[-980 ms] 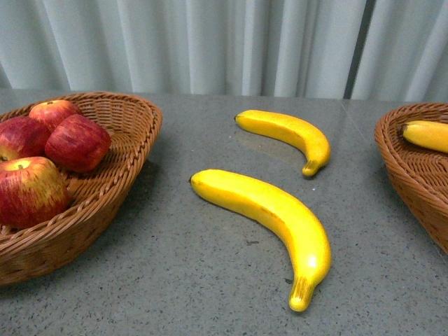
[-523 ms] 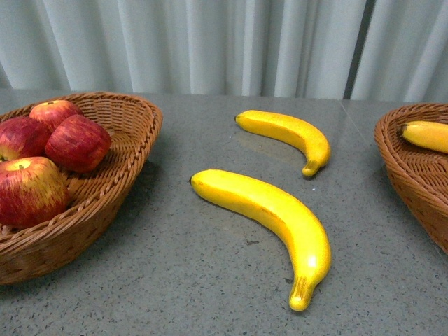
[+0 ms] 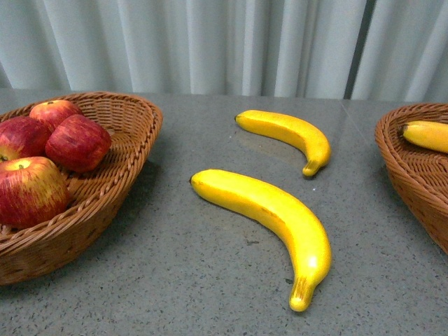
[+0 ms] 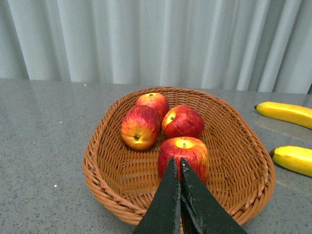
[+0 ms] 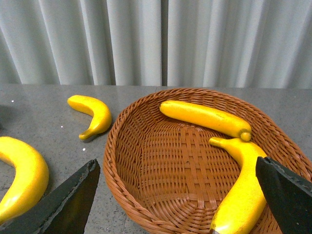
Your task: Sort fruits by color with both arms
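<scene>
A grey speckled table (image 3: 175, 280) runs back to a pale pleated curtain (image 3: 210, 42). Four apples (image 3: 77, 143) sit in the left basket (image 3: 119, 175). Two bananas (image 3: 273, 210) lie on the bare table between the baskets, and two more lie in the right basket (image 5: 146, 195). The left gripper (image 4: 178, 163) is pinched together, pointing at the apples. The right gripper (image 5: 175, 168) gapes wide, facing its basket.

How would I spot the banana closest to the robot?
On the grey table, between the apple basket and the banana basket, two bananas lie loose. It is the nearer banana, brownish tip toward the camera; the other banana lies further back.
</scene>
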`<action>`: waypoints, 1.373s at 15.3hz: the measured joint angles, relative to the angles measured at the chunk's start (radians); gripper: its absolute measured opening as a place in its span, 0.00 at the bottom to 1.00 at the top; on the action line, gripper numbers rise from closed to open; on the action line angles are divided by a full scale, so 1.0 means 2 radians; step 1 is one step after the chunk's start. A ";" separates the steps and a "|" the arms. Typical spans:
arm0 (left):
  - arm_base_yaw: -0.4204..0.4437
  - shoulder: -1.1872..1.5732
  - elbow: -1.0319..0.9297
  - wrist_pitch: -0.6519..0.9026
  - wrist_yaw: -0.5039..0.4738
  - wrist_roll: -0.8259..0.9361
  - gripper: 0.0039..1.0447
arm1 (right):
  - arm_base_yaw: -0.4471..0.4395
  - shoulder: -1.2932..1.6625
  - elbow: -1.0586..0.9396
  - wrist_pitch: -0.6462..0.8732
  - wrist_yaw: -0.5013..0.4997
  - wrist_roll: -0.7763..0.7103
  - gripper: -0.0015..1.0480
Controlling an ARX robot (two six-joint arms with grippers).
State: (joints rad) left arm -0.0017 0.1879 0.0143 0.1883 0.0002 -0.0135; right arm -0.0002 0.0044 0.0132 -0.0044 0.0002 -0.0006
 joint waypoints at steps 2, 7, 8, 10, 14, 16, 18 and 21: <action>0.000 -0.041 0.001 -0.057 0.000 0.000 0.01 | 0.000 0.000 0.000 0.000 0.000 0.000 0.94; 0.000 -0.090 0.000 -0.101 0.000 0.000 0.01 | 0.000 0.000 0.000 0.001 0.000 0.000 0.94; 0.000 -0.090 0.000 -0.098 0.000 0.000 0.01 | 0.000 0.000 0.000 0.000 0.000 0.000 0.94; 0.000 -0.090 0.000 -0.097 0.000 0.000 0.01 | 0.000 0.000 0.000 0.000 0.000 0.000 0.94; 0.000 -0.090 0.000 -0.096 0.000 0.000 0.48 | 0.000 0.000 0.000 0.000 0.000 0.000 0.94; 0.000 -0.090 0.000 -0.096 0.000 0.000 0.71 | 0.000 0.000 0.000 0.000 0.000 0.000 0.94; 0.000 -0.090 0.000 -0.096 0.001 0.000 0.95 | -0.031 0.111 0.035 -0.007 -0.144 0.071 0.94; 0.000 -0.090 0.000 -0.096 0.000 0.001 0.94 | 0.091 0.352 0.132 0.209 -0.147 0.105 0.94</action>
State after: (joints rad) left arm -0.0017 0.0086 0.0147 -0.0032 -0.0002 -0.0109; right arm 0.1822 0.7078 0.2768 0.4145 -0.2947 0.2100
